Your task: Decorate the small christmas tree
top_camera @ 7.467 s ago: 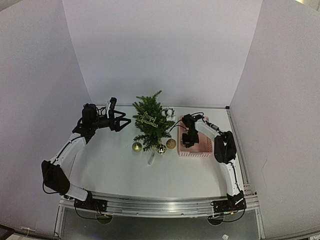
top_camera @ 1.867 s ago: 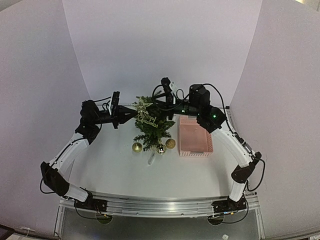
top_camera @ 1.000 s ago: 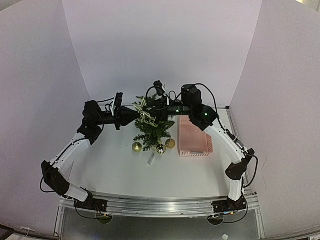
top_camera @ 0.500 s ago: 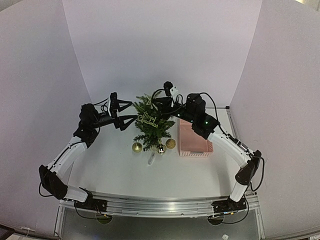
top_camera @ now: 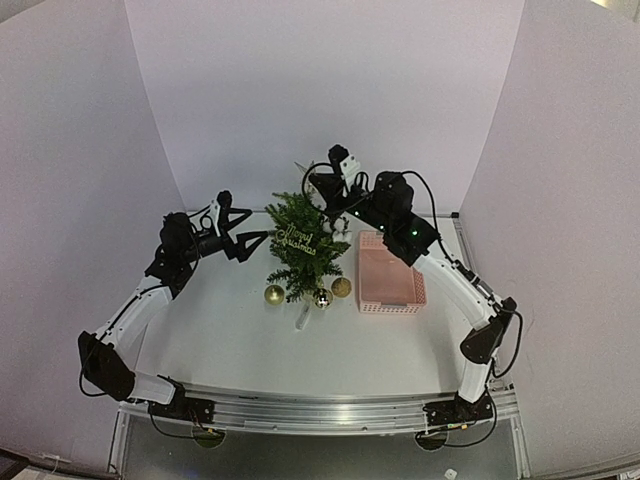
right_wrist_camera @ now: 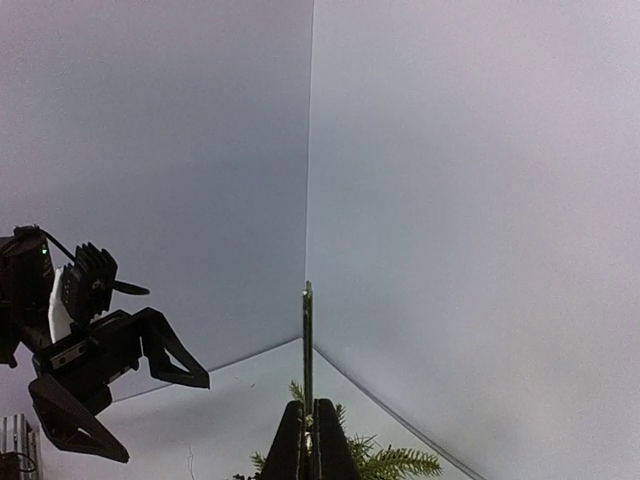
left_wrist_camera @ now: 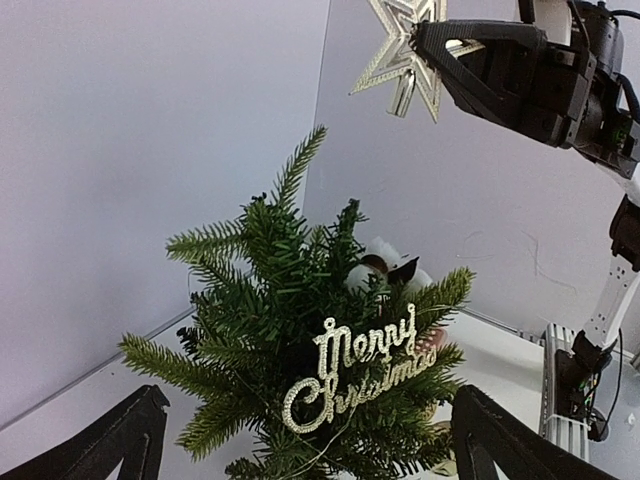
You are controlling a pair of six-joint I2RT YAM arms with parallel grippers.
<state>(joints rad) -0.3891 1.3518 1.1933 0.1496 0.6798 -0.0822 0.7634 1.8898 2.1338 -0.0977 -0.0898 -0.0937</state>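
Right gripper (left_wrist_camera: 432,48) holds gold star (left_wrist_camera: 396,58) above small christmas tree (left_wrist_camera: 300,330); left gripper (top_camera: 256,224) agape.

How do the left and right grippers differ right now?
The left gripper has its jaws wide open and empty, while the right gripper is shut on the gold star. The left gripper sits beside the small christmas tree, and the right gripper is raised above its top. Both point toward the tree.
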